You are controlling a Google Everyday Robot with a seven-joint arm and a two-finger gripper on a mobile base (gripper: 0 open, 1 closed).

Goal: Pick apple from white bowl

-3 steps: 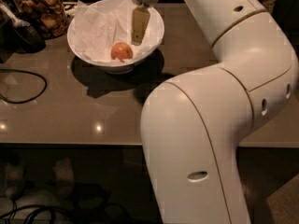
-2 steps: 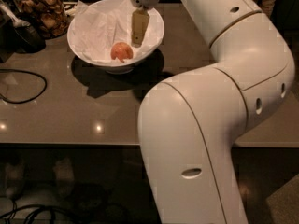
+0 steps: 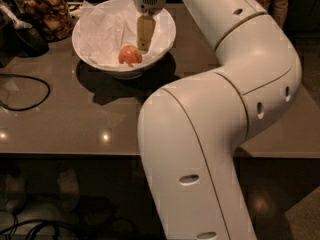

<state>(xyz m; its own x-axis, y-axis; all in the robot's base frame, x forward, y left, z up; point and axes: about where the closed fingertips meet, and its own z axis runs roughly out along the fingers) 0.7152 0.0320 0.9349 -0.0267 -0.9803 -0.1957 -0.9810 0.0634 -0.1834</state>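
The white bowl (image 3: 87, 46) stands left of centre toward the back of the dark table, lined with crumpled white paper. The small reddish-orange apple (image 3: 128, 56) lies inside it, toward the near side. My gripper (image 3: 144, 47) hangs down into the bowl from above, its tip just to the right of the apple and very close to it. I cannot tell whether it touches the apple. My white arm fills the right half of the view.
A glass jar of brown snacks (image 3: 46, 11) stands left of the bowl, with a dark object (image 3: 25, 36) beside it. A black cable (image 3: 30, 91) loops on the table (image 3: 100, 126) at the left. The table's front edge runs across the middle.
The gripper has come a little lower and left, closer to the apple. The arm's elbow has shifted slightly. The apple and bowl have not moved.
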